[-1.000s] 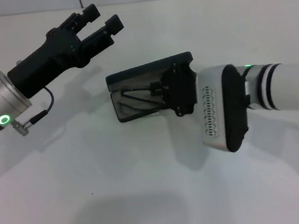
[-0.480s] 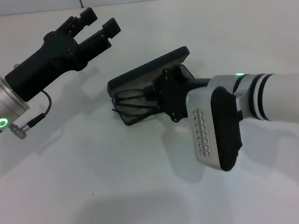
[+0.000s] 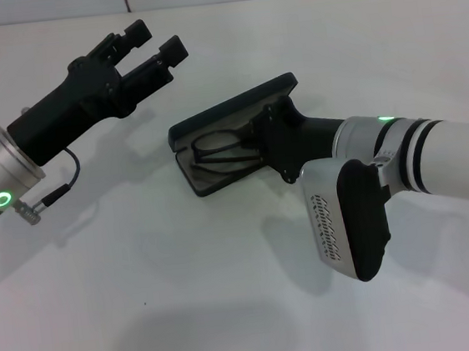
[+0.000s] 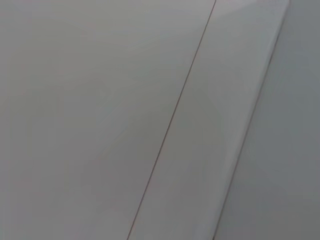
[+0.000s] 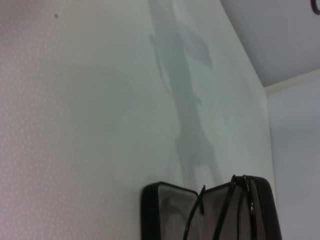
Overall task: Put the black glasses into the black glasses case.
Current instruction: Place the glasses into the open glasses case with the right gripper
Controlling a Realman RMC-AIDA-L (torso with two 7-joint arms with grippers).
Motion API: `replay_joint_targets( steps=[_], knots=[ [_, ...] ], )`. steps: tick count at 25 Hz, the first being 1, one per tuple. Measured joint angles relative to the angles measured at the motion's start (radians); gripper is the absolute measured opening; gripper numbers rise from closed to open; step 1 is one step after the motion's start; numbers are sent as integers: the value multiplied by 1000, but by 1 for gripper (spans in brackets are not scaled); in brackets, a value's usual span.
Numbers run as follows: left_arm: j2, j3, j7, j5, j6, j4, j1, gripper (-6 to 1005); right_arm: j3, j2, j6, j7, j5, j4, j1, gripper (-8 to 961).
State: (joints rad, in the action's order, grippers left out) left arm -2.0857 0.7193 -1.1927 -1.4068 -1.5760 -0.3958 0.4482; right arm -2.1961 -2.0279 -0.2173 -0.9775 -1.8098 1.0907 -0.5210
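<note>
The black glasses case (image 3: 228, 112) lies open in the middle of the white table, its lid tilted up over the base. The black glasses (image 3: 215, 149) lie inside on the grey lining, lenses toward the case's left end. My right gripper (image 3: 264, 139) reaches into the case's right end between lid and base; its fingertips are hidden there. The right wrist view shows the open black glasses case (image 5: 150, 210) with the black glasses' temple arms (image 5: 232, 200) rising from it. My left gripper (image 3: 153, 43) hovers open at the far left, apart from the case.
The white table (image 3: 147, 302) runs to a wall at the back. The left wrist view shows only a pale surface with a thin seam (image 4: 172, 120). A cable (image 3: 70, 172) hangs from my left wrist.
My right wrist has turned. The glasses have gone down into the case base. The left gripper edged a little to the left.
</note>
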Motion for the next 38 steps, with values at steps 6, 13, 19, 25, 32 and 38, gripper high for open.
replay_joint_targets(
  steps=[6,13,19,25,32,38],
  knots=[
    [-1,0,0,0,0,0,0,875,1,0,20,90,-2,1,13,95],
    [-1,2,8,-1,1,20,8,876,-6,0,58,140,-3,-9,8,95],
    [-3,2,8,-1,0,21,9,876,-30,0,62,156,-4,-20,-12,94],
    [-3,2,8,-1,-3,23,9,876,-40,0,83,156,-2,-40,-29,113],
    [-4,2,8,-1,-4,23,11,876,-75,0,144,154,4,-40,-33,188],
    [-3,2,9,-1,-3,23,8,875,-82,0,146,151,6,-34,-22,316]
  ],
)
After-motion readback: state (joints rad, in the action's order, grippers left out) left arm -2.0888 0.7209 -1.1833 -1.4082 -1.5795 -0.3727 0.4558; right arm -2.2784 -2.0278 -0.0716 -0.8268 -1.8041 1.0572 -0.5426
